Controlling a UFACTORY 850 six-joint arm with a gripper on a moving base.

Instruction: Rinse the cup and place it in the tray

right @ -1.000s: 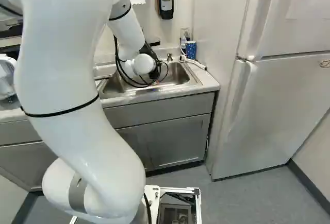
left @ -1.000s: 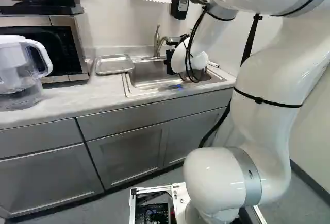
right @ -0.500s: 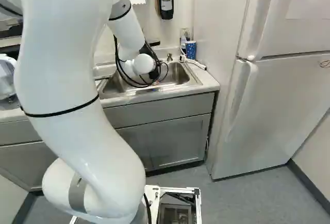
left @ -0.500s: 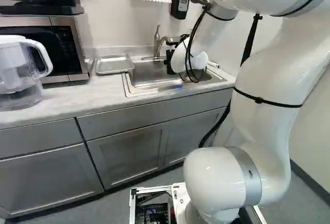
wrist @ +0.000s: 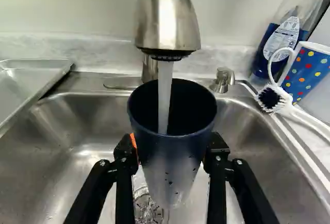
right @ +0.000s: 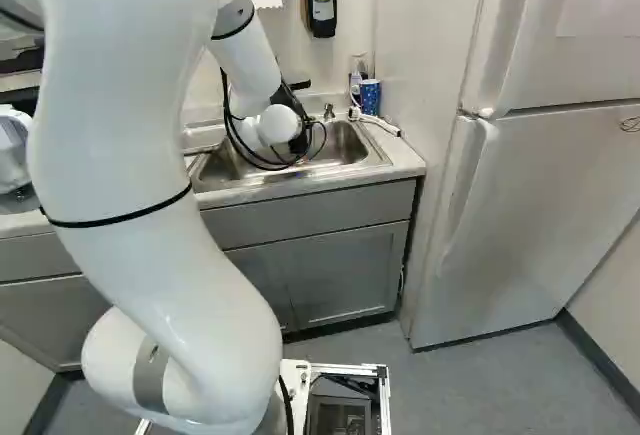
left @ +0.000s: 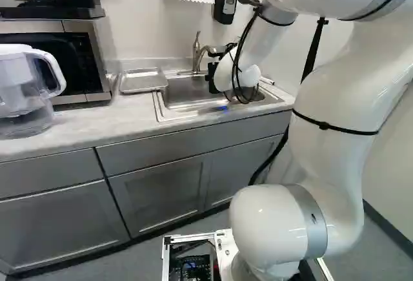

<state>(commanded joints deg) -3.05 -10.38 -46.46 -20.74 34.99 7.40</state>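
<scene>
The gripper point(wrist: 172, 151) is closed around the cup point(wrist: 172, 162), a finger on either side, holding it mouth up under the tap point(wrist: 167, 20), probably so the water point(wrist: 164, 92) rinses its inside and spills harmlessly into the sink point(wrist: 67, 147). Only the wrist view shows cup and water, which the arm point(right: 130, 165) seems to hide in both base views; only the left base view shows the whole tray point(left: 143, 81), beside the sink and handy for setting down.

The cup point(wrist: 172, 165) partly hides the drain point(wrist: 145, 209); the wrist view's edge cuts off the tray point(wrist: 26, 82), brush handle point(wrist: 308, 120) and spotted mug point(wrist: 312, 77).
</scene>
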